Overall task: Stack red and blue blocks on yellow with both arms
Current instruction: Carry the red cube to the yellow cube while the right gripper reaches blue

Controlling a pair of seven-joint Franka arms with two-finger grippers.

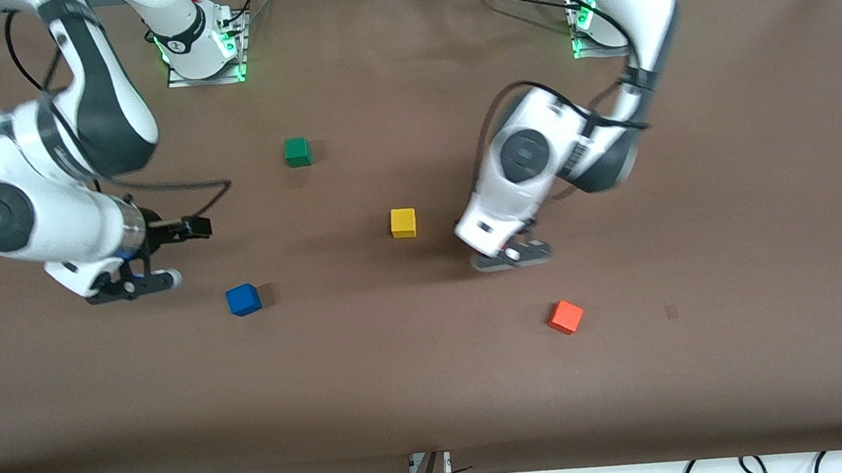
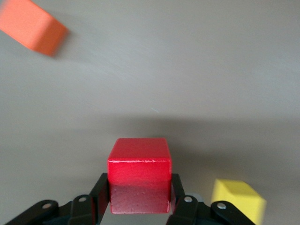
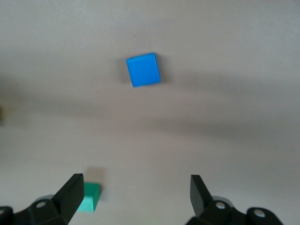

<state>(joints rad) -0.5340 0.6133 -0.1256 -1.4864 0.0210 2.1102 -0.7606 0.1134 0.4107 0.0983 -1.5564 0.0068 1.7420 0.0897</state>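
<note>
My left gripper is shut on the deep red cube and holds it well above the table. In the front view the left hand hides that cube; it is beside the yellow cube, toward the left arm's end. The yellow cube also shows in the left wrist view. My right gripper is open and empty in the air; in the front view it is over the table near the blue cube. The blue cube shows ahead of its fingers.
A green cube sits nearer the robots' bases; it also shows in the right wrist view. A lighter orange-red cube lies nearer the front camera than the left hand, and shows in the left wrist view. Brown table cover.
</note>
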